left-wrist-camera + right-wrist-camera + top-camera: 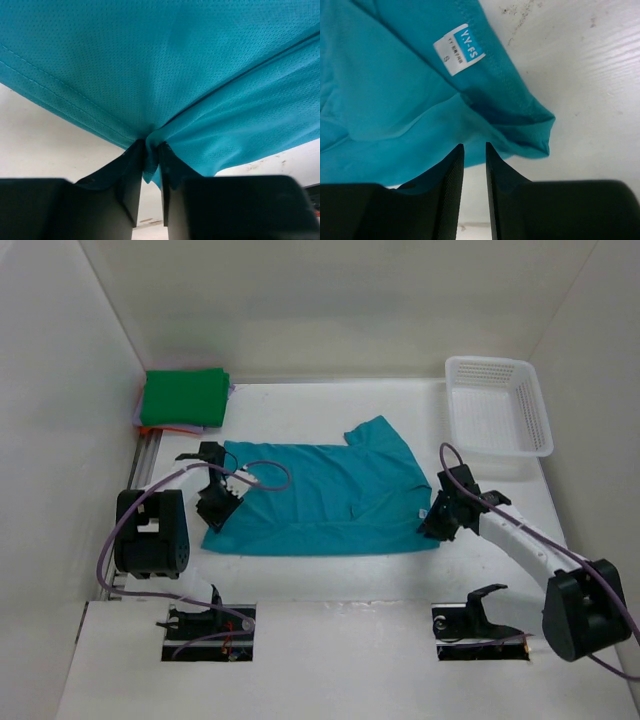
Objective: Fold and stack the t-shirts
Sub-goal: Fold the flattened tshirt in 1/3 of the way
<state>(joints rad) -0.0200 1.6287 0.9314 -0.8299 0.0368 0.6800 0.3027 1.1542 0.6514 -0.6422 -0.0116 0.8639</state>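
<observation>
Left pincer (152, 150) is clamped on a bunched fold of the teal t-shirt (165, 65), with cloth wedged between its two dark fingers. Right pincer (472, 147) sits at the shirt's near right corner, its fingers close together with a thin slit between them. No cloth is caught there.

Two arms are in view and four t-shirts in all. One, the teal t-shirt (320, 495), lies spread across the middle of the worktop (330, 405), a sleeve pointing to the far right. The left pincer (215, 502) holds its left edge and the right pincer (437, 523) is at its right edge. The other three make a folded pile in the far left corner: the green t-shirt (183, 397) is on top, with slivers of the orange t-shirt (140, 410) and the lavender t-shirt (205, 427) peeping out beneath.

One white mesh basket (486, 362) stands at the far right, well apart from the pile, only its own mesh floor showing inside.

One white label (459, 49) is sewn by the teal hem. It reads "Y.Y-FS", and the smaller print under it is too fine to read.
</observation>
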